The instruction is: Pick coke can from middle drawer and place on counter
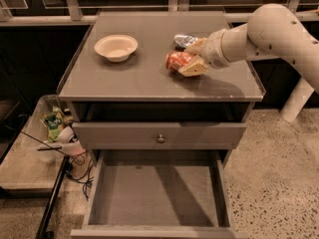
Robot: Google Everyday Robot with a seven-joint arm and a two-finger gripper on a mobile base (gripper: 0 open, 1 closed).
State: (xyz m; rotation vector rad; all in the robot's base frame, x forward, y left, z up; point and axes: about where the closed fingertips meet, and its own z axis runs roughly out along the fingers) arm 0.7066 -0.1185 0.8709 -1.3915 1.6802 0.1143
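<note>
The coke can (176, 61) is red and lies tilted on its side at the right middle of the counter (134, 76). My gripper (194, 58) reaches in from the right on its white arm. Its tan fingers (193, 68) are opening around the can's right end, low over the counter top. The middle drawer (149, 198) is pulled out at the bottom of the view, and its flat grey floor holds nothing.
A cream bowl (115, 47) sits at the counter's back left. A crinkled silver packet (183, 40) lies just behind the can. A closed drawer front with a knob (160, 138) is above the open drawer. A tray of clutter (55, 133) and cables are on the floor at left.
</note>
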